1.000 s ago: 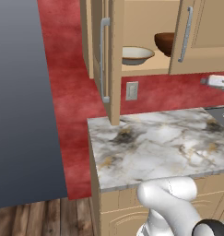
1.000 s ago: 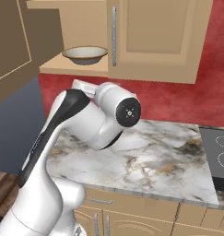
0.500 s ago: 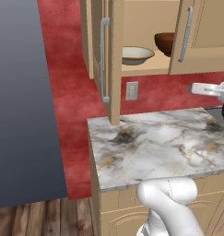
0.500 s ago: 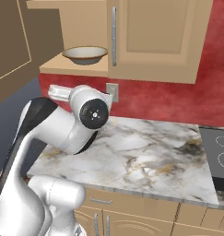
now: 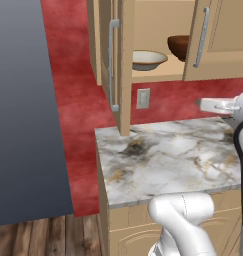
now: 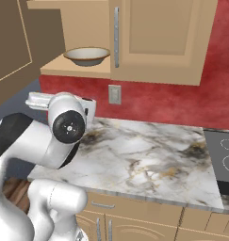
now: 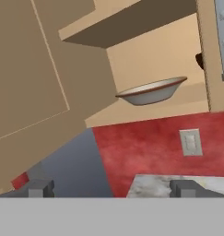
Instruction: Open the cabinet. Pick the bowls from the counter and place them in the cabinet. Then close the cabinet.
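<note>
Cabinet point(image 5: 158, 45) on the wall above the counter point(image 5: 173, 160), left door point(image 5: 120, 65) swung out edge-on in the left base view, right door point(image 5: 220, 40) closed or nearly so. Cream-white bowl point(image 5: 147, 59) with tan rim on the cabinet floor near the open side; reddish-brown bowl point(image 5: 180, 47) deeper in beside it, partly hidden by the right door. Same cream bowl point(image 6: 86, 55) seen from the right base view, and from the side in the hand view point(image 7: 152, 91). Gripper point(image 7: 112, 188) with tips spread wide, nothing between them, aimed up at the open cabinet from the counter's left end. Wall outlet point(image 6: 115, 94) on the red wall below the cabinet. Stovetop point(image 6: 222, 162) at the counter's right end.
</note>
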Robot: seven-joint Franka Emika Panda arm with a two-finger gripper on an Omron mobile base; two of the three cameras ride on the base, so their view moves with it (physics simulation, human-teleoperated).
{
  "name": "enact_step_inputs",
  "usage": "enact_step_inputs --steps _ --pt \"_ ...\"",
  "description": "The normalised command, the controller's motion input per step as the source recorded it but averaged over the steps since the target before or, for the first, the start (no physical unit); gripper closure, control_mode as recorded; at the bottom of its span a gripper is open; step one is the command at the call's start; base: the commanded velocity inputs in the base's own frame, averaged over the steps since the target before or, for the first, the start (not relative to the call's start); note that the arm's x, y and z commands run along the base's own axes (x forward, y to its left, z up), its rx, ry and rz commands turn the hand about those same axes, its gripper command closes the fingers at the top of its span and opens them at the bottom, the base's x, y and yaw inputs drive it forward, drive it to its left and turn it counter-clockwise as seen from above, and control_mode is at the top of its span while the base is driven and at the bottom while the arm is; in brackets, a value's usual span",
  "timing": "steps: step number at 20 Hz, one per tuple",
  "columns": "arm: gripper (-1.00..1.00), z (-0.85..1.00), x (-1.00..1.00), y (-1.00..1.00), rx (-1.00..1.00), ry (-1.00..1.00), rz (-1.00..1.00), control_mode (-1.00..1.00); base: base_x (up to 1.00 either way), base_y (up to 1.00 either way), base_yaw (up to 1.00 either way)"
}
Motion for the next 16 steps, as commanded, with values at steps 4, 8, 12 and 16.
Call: enact_step_inputs --steps 4,8,12,16 --pt "-1.00 0.00 -0.38 0.27 0.00 -0.06 0.00 -1.00 0.00 0.00 0.00" --pt "-1.00 0.00 -0.29 0.19 0.00 0.00 0.00 -1.00 0.00 0.00 0.00" --pt "-1.00 0.00 -0.27 0.15 0.00 0.00 0.00 -1.00 0.00 0.00 0.00" --pt "-1.00 0.00 -0.36 0.25 0.00 -0.01 0.00 -1.00 0.00 0.00 0.00"
